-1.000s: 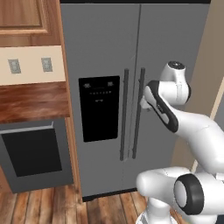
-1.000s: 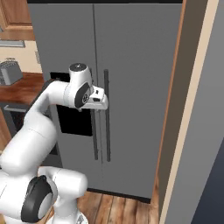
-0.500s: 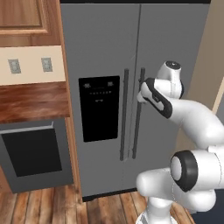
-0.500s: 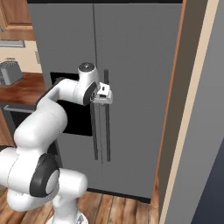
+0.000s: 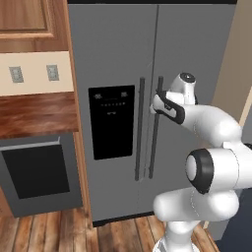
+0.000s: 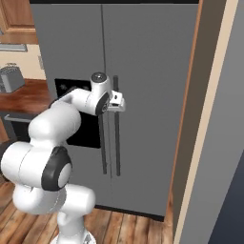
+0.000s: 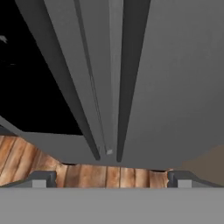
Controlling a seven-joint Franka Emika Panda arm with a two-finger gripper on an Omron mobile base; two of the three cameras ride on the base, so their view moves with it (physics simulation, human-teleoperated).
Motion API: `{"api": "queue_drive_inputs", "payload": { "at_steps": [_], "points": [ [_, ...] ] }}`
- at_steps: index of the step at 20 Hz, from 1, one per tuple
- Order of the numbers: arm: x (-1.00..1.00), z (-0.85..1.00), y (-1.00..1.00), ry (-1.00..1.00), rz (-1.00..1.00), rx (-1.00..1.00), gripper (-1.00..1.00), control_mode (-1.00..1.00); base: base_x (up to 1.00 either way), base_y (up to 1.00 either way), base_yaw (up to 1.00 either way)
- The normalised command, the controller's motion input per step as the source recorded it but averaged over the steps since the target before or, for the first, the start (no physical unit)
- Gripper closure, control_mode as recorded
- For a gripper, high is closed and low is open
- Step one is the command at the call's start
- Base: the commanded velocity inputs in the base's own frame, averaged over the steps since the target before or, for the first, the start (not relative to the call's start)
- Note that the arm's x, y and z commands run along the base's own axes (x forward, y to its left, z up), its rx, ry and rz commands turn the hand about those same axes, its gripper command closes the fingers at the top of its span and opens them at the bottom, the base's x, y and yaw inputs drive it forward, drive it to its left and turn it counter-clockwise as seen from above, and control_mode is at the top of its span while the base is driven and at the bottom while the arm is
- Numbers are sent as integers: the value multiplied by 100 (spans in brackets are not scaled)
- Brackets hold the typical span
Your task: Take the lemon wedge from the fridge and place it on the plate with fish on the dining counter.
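The fridge [image 5: 197, 54] stands straight ahead, tall and grey, with both doors shut and a black dispenser panel [image 5: 112, 120] on its left door. Two long dark handles run down the middle seam. My gripper [image 5: 156, 101] is at the upper part of the right door's handle [image 5: 154, 142], also seen from the other side as gripper [image 6: 119, 102] against handle [image 6: 116, 143]. In the hand view the jaws are open, the fingertips [image 7: 41, 179] wide apart, and both handles [image 7: 131, 78] lie between them, a little ahead. The lemon wedge, the plate with fish and the dining counter are out of view.
Left of the fridge are a built-in oven [image 5: 37, 179], a reddish wooden counter [image 5: 34, 113] with a toaster [image 6: 10, 78], and an upper cabinet [image 5: 29, 19]. A tall wooden side panel [image 6: 190, 119] borders the fridge on the right. The floor is wood planks.
The arm has stretched forward and carried the gripper from a short way off up to the right door's handle. The jaws have stayed open. The doors have not moved.
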Motion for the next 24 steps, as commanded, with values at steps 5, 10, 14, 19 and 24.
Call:
{"api": "queue_drive_inputs", "payload": {
  "at_steps": [5,10,14,19,24],
  "points": [
    [44,-17,-4,0,0,0,-100,-100,0,0,0],
    [41,-12,-17,0,0,0,-100,-100,0,0,0],
    [32,-21,-34,0,6,0,-100,-100,0,0,0],
    [34,-8,-7,0,1,0,-100,-100,0,0,0],
    [41,-8,0,0,0,0,-100,-100,0,0,0]
  ]
}}
